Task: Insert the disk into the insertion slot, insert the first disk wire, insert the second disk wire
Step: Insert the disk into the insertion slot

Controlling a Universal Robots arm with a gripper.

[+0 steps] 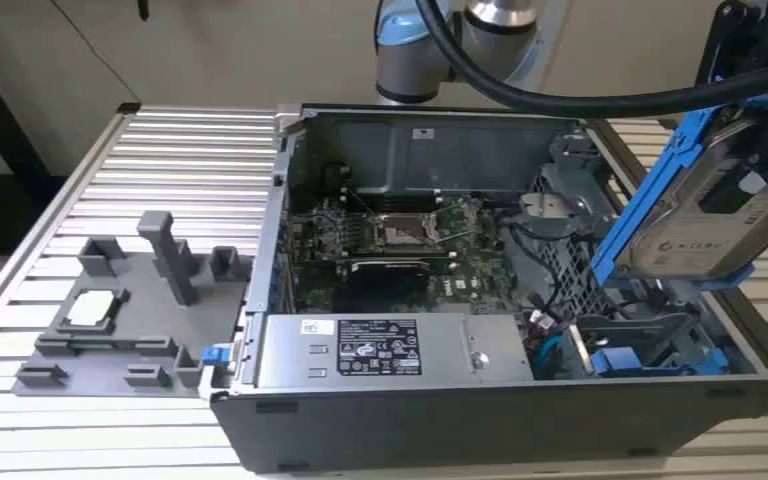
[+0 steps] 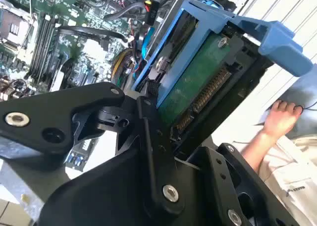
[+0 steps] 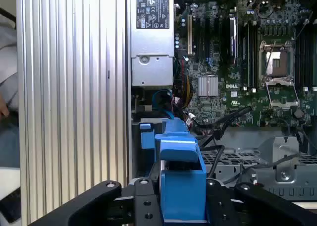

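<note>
We have the disk (image 1: 704,240) in the claw (image 1: 758,175). The black fingers (image 2: 148,122) are closed onto the sides of its blue frame, as far shut as the frame's width allows. The disk hangs about upright in the air, touching nothing else, and in the second wrist view its green board and connector edge are bare. The slot (image 1: 638,345) lies below the claw, in the grey cage at the near corner of the case (image 1: 491,420), and the disk is not yet in it.

Our main worry is any tilt. If the disk goes down at an angle, we expect a frame corner to catch on a blue guide or the cage lip and jam, or to twist in the grip. The grip is on plastic, so we judge that a sideways push could make the frame flex or slide between the fingers.

Loose cables (image 1: 544,335) lie just beside the slot, below the claw. One could get trapped under the disk or block the connector, which would spoil both wire steps. The board (image 1: 398,240), further off from the claw, would suffer if the disk dropped or swung wide.

A person's hand (image 2: 280,119) rests on their own leg beside the table, near the claw's side. A wide outward swing could reach it.
</note>
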